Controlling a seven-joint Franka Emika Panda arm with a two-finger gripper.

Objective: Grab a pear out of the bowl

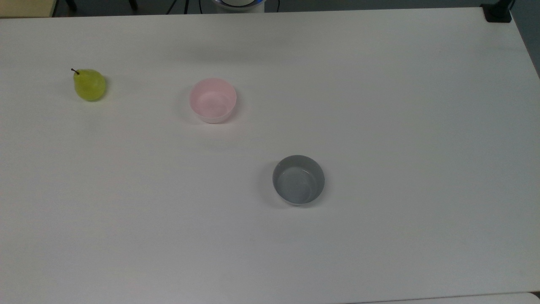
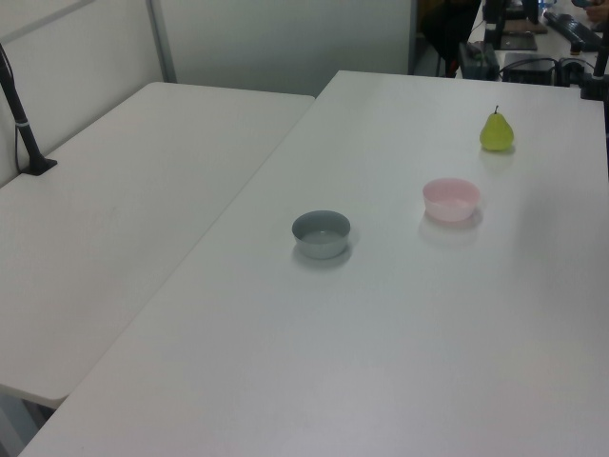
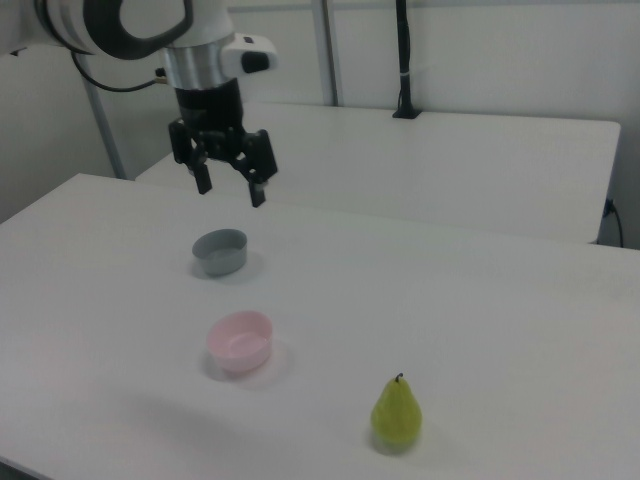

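The yellow-green pear (image 1: 89, 85) stands upright on the white table, well to the top view's left of the pale pink bowl (image 1: 212, 100). In the left view the pear (image 2: 496, 131) is beyond the pink bowl (image 2: 451, 199); in the right view the pear (image 3: 397, 413) is near the front and the pink bowl (image 3: 241, 341) holds nothing. My gripper (image 3: 229, 190) hangs high above the table in the right view, open, with nothing between its black fingers, far from the pear.
A grey bowl (image 1: 298, 180) sits empty near the table's middle, also seen as the grey bowl (image 2: 321, 233) and the grey bowl (image 3: 220, 251). A second white table (image 2: 114, 209) adjoins on the left view's left, with a black post (image 2: 21, 119). Cables and equipment (image 2: 533, 52) lie past the far edge.
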